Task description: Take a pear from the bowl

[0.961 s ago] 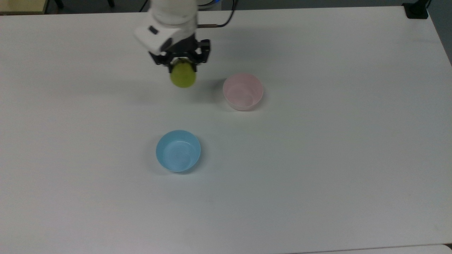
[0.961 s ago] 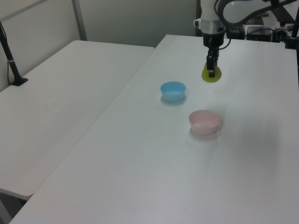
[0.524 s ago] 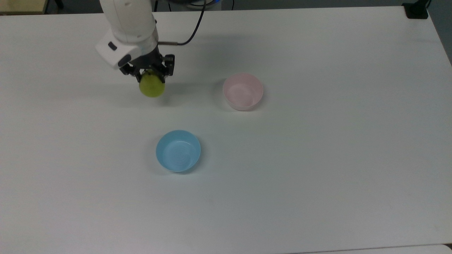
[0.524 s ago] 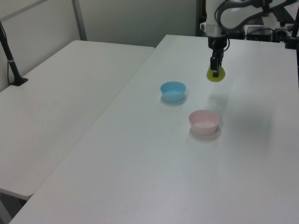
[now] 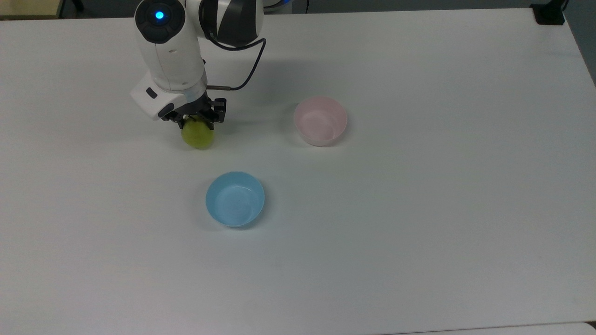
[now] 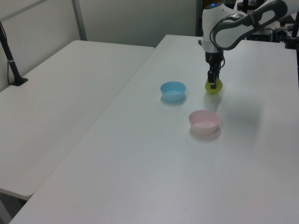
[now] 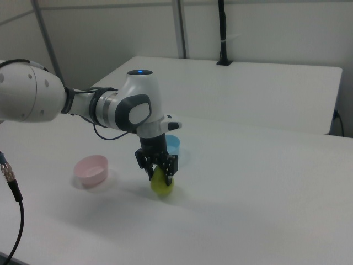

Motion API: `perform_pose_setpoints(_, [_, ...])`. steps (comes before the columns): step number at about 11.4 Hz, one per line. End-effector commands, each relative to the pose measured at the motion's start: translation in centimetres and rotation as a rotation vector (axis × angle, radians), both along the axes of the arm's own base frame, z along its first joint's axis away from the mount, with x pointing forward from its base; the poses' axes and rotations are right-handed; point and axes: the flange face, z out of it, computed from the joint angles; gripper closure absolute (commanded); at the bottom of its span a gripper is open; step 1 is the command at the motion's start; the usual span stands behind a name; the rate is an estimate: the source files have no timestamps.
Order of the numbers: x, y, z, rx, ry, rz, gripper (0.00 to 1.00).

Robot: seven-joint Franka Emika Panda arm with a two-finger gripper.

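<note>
A: Where is the pear [image 5: 198, 136]?
B: Clamped between the fingers of the gripper [image 5: 195, 122], hanging just under them, low over the table [image 5: 419, 209]; whether it touches the surface I cannot tell.
A: And the bowl [image 5: 320, 120]?
B: Well apart, toward the top view's right, with nothing in it. A blue bowl [image 5: 235, 198] sits nearer the top view's bottom edge.

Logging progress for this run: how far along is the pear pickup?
Done: the pear is out of the pink bowl, which sits empty. In hand: the gripper has its jaws shut on the pear, low over or touching the table, to the top view's left of the pink bowl. Left: nothing of the pickup itself.
</note>
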Motion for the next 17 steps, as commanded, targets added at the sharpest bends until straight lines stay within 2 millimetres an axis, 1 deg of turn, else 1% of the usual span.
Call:
perform_pose_setpoints(1, [-0.5, -0.4, 0.5, -0.011, -0.018, 0.009, 0.12])
perform_pose_setpoints(2, [-0.6, -0.4, 1.3, -0.010, -0.027, 0.004, 0.00])
perform_pose_setpoints(4, [-1.1, -0.1, 4.2, -0.005, -0.027, -0.001, 0.00])
perform_pose_setpoints(6, [-1.3, 1.1, 8.7, -0.003, -0.042, -0.034, 0.00])
perform_pose_setpoints(7, [-1.0, 2.2, 11.1, -0.004, -0.051, -0.054, 0.00])
perform_pose_setpoints(8, [-0.5, 3.8, 13.4, -0.004, -0.051, -0.055, 0.00])
perform_pose_setpoints(9, [-0.6, 5.1, 15.7, -0.006, -0.043, -0.044, 0.00])
perform_pose_setpoints(11, [-1.3, 7.7, 19.4, 0.006, -0.034, -0.012, 0.00])
perform_pose_setpoints(12, [-2.1, 9.6, 21.3, 0.013, -0.058, 0.016, 0.00])
perform_pose_setpoints(13, [-2.8, 11.6, 22.4, 0.014, -0.069, 0.023, 0.00])
perform_pose_setpoints(14, [-3.4, 12.8, 23.5, 0.017, -0.082, 0.010, 0.00])
perform_pose_setpoints(15, [-4.2, 13.6, 24.7, 0.021, -0.097, 0.016, 0.00])
perform_pose_setpoints(16, [-4.7, 13.5, 25.6, 0.026, -0.107, 0.017, 0.00])
perform_pose_setpoints(17, [-5.1, 13.2, 26.0, 0.031, -0.110, 0.010, 0.00])
